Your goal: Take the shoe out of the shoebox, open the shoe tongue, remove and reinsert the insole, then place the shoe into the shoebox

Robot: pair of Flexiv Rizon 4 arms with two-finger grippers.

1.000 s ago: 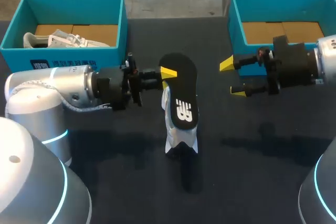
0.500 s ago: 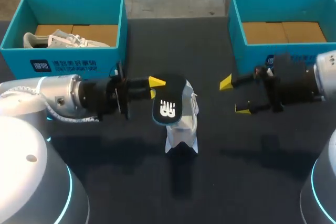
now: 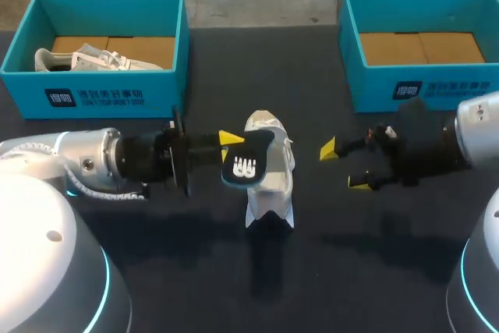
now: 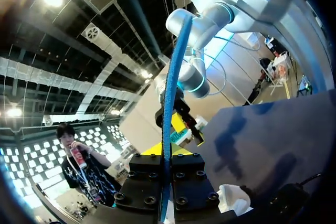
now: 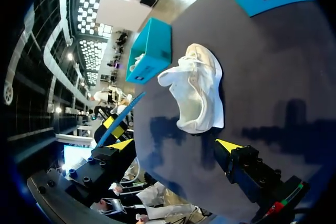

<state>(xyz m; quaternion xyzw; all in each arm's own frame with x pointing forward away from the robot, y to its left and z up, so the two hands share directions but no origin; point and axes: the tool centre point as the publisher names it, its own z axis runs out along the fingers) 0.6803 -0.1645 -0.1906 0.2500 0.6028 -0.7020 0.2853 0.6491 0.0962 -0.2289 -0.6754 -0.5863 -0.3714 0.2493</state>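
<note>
Your left end effector [image 3: 231,144] is clamped on the black insole [image 3: 248,163]. Both fingers pinch it from two sides. The insole is out of the shoe and held up in the air, just beside the shoe's left side. In the left wrist view you see the insole edge-on, as a thin blue strip going up from between the fingers.

The white shoe [image 3: 270,181] sits on the dark tabletop [image 3: 374,271], in the middle, between the two arms. It is not in any box.

Your right end effector [image 3: 343,166] is on the other side of the shoe, near it but not touching. Its fingers are wide apart and hold nothing.

A blue shoebox [image 3: 101,93] stands at the far left with another pale shoe [image 3: 78,58] inside. A second blue shoebox [image 3: 421,79] stands at the far right.
</note>
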